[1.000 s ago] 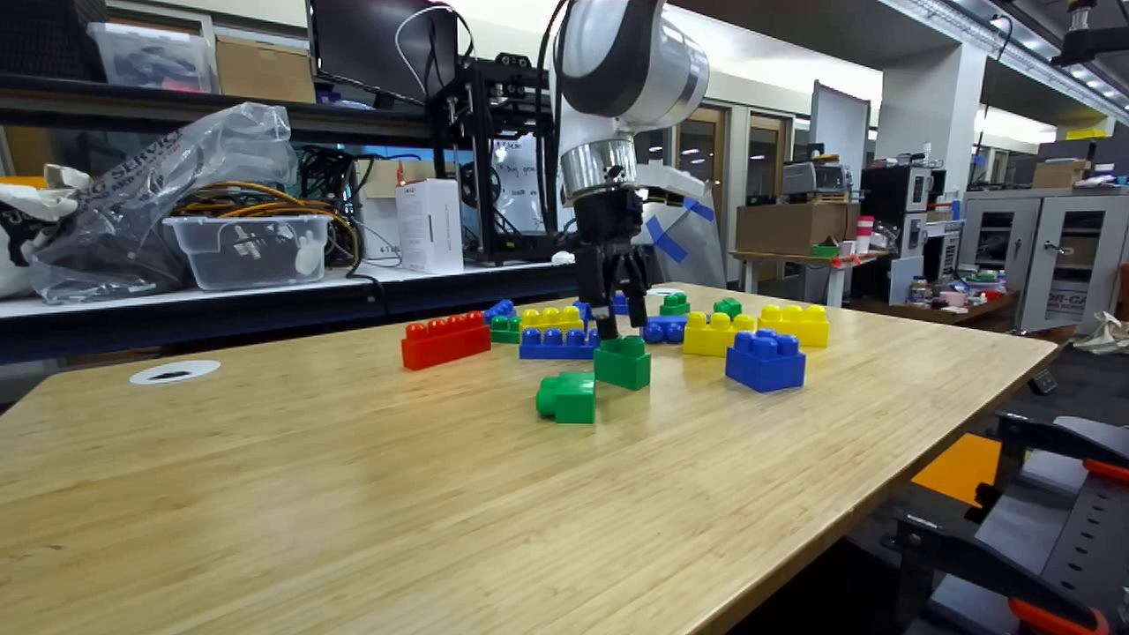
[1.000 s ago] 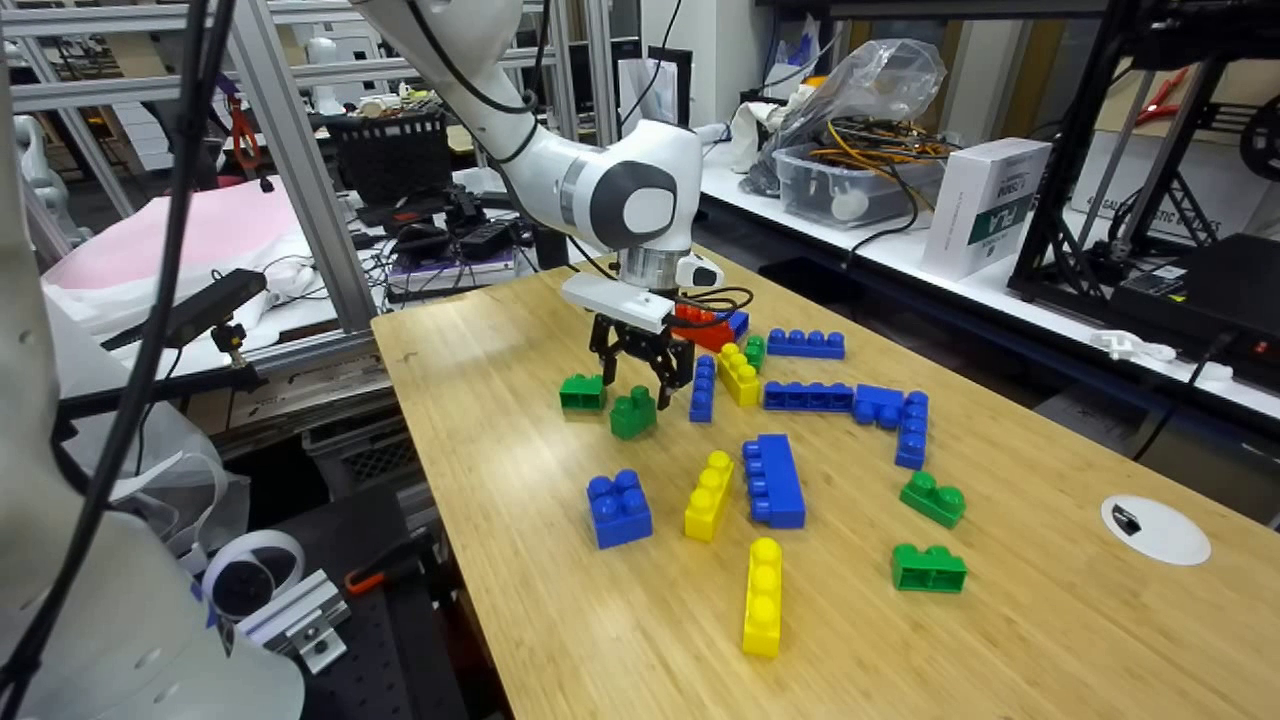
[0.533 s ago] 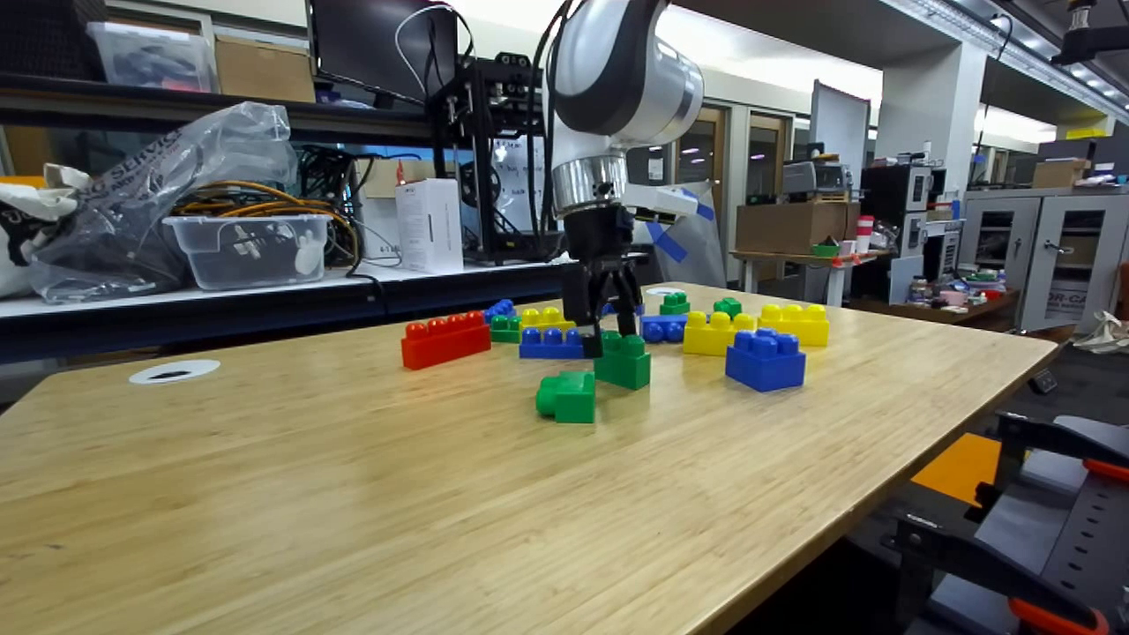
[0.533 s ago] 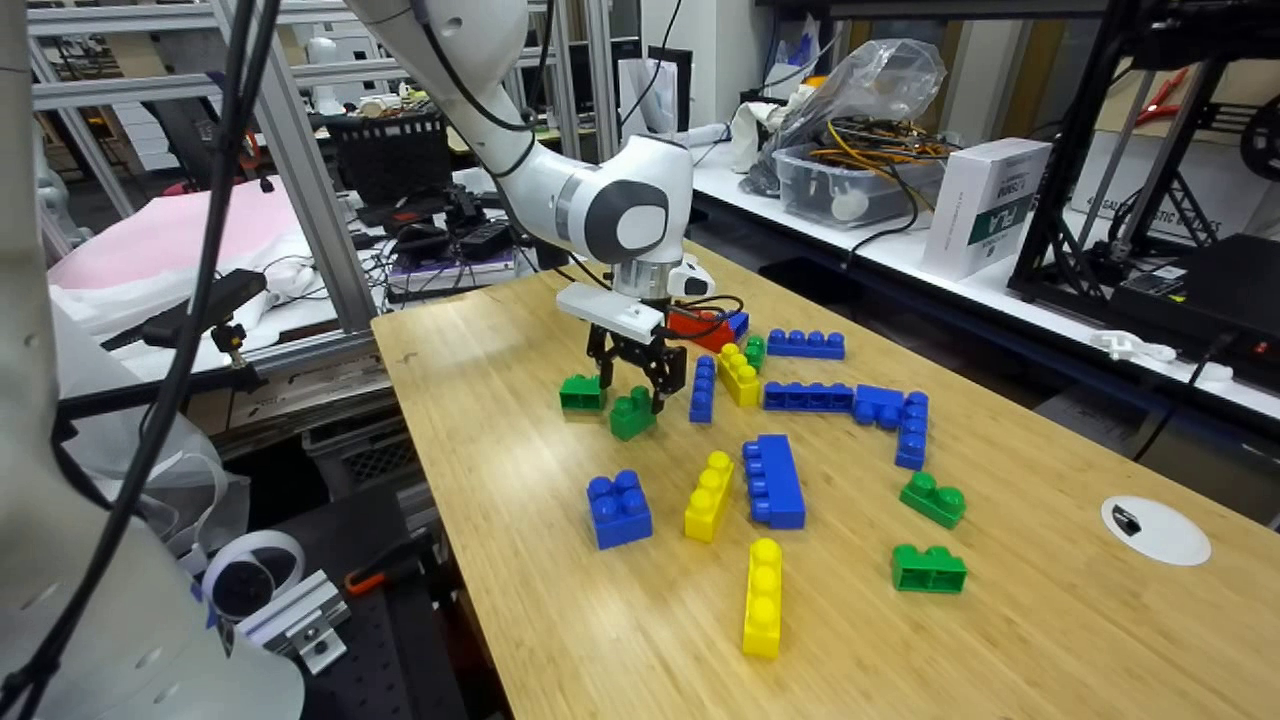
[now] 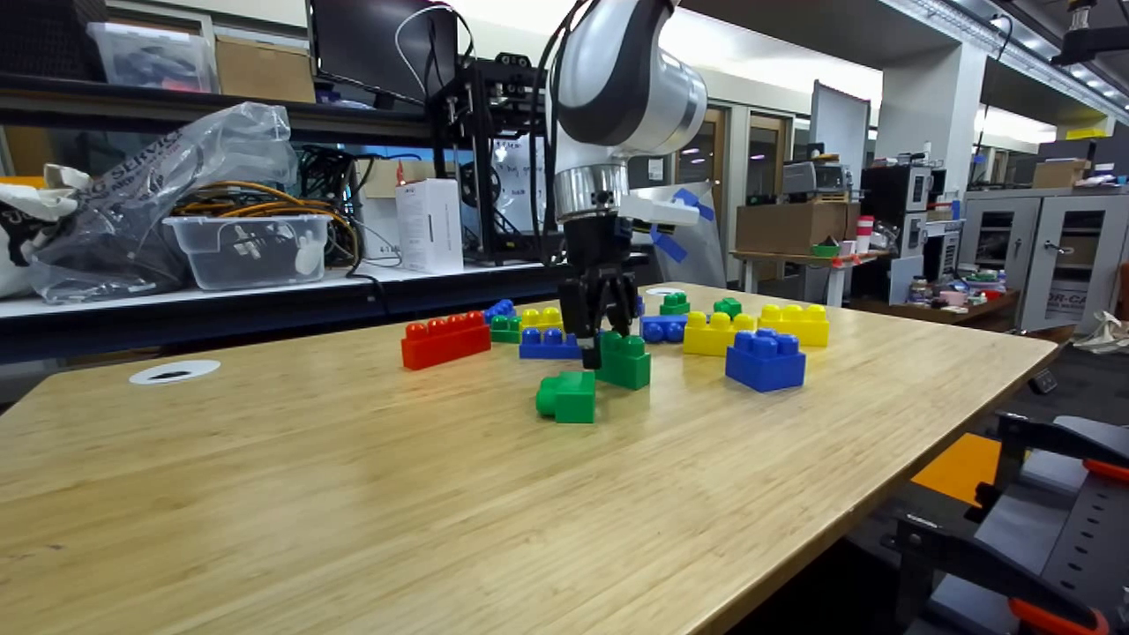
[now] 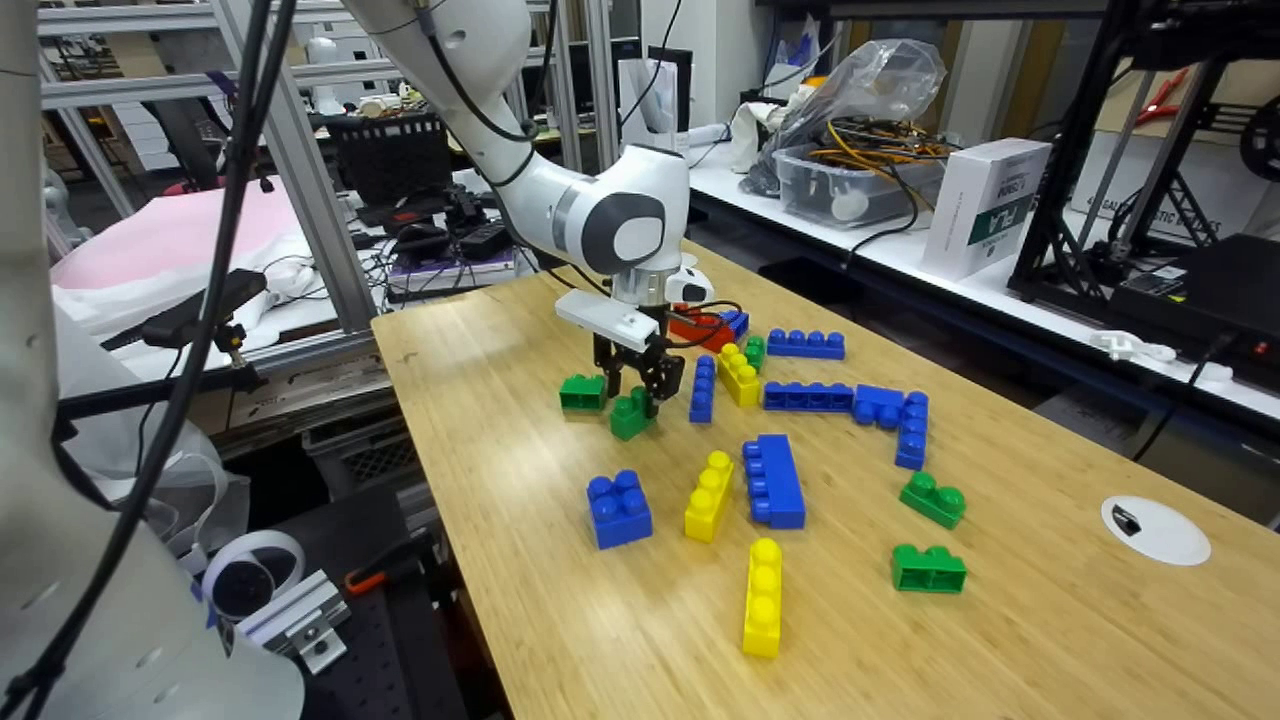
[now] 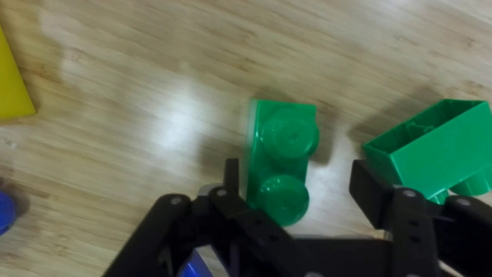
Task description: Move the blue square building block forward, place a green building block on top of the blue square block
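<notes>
Two fingers (image 7: pixel 231 175) of gripper (image 7: pixel 296 173) apart, astride grn block (image 7: pixel 282 162). Wrist view: 9 o'clock finger nearer, so closing may skew it; 3 o'clock finger, nr tipped grn brick (image 7: pixel 442 154), could snag. Blue sq. block (image 6: pixel 621 513) 6 o'clock of grn block in an ext. view.

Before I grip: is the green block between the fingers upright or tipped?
Upright: the green block has its studs on top in both exterior views, facing the camera in the wrist view.
</notes>
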Robot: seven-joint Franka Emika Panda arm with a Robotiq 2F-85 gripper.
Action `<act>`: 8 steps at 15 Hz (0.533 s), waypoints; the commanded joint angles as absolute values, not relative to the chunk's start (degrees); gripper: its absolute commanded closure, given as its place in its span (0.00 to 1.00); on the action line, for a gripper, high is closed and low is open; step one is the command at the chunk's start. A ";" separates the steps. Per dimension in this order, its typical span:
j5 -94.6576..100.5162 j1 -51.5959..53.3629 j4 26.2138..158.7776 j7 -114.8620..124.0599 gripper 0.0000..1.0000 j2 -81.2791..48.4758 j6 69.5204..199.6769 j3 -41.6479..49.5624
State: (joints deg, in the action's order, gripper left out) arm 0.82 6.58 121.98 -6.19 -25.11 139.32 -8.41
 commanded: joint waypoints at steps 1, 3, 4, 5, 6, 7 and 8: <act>0.60 6.95 123.62 -4.77 0.56 -24.66 142.46 -8.08; 0.65 6.98 123.83 -4.48 0.70 -24.66 142.74 -8.08; 0.81 7.08 123.98 -4.20 0.76 -24.60 142.88 -7.98; 0.78 7.08 124.09 -4.11 0.83 -24.58 142.94 -8.00; 0.80 7.09 124.30 -4.00 0.90 -24.46 143.09 -7.98; 0.97 7.18 124.40 -3.85 0.90 -24.34 143.02 -7.93; 1.39 7.33 124.59 -3.75 0.90 -24.14 142.86 -7.78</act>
